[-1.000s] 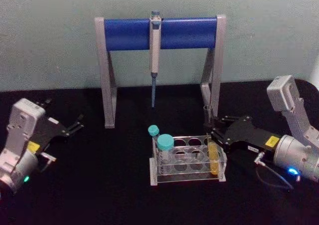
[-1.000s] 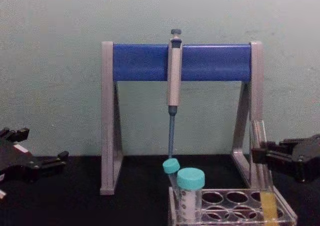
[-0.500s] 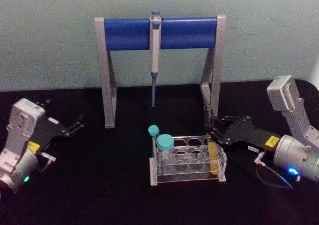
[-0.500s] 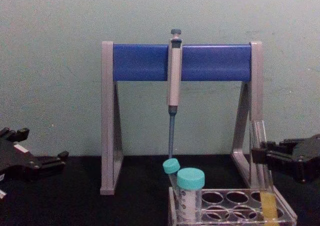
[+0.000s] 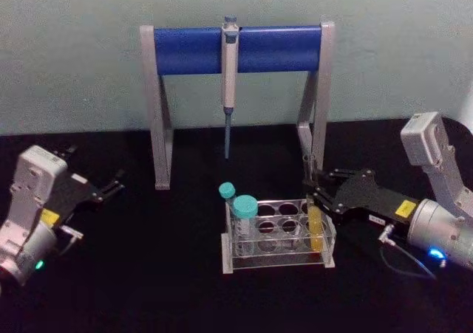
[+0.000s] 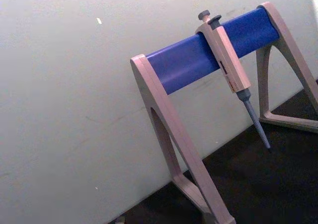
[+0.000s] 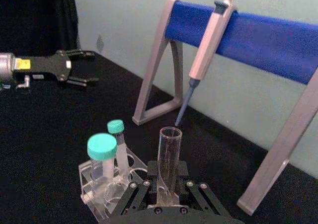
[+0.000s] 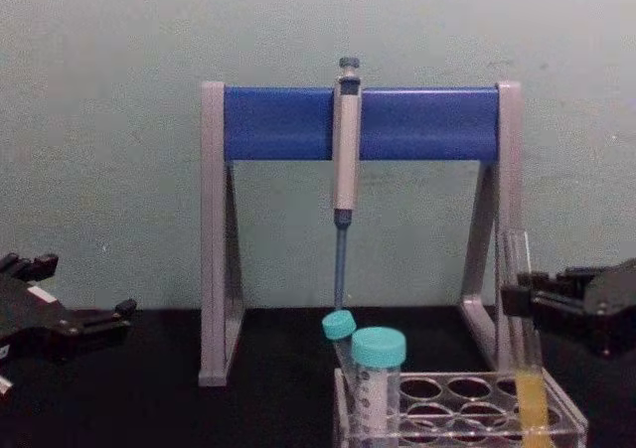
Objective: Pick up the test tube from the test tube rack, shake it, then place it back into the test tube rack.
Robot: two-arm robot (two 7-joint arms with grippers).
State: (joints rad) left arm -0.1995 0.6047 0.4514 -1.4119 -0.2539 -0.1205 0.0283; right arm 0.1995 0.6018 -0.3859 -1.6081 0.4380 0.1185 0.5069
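The test tube [image 5: 313,207] is a slim clear tube with yellow liquid in its lower part. It stands upright in the right-end hole of the clear test tube rack [image 5: 273,238]. My right gripper [image 5: 319,193] reaches in from the right and is shut on the test tube above the rack. In the chest view the test tube [image 8: 519,269] rises just past the right gripper [image 8: 519,301]. In the right wrist view the test tube [image 7: 168,157] stands between the black pads [image 7: 150,172]. My left gripper [image 5: 114,183] rests open at the far left, well away from the rack.
Two tubes with teal caps [image 5: 244,209] stand at the rack's left end. Behind the rack rises the grey-and-blue pipette stand [image 5: 192,50], with a pipette [image 5: 230,67] hanging from its bar. The stand's right leg [image 5: 314,126] is close behind the right gripper.
The right gripper and the tube have shifted only very slightly upward. The left arm has not moved.
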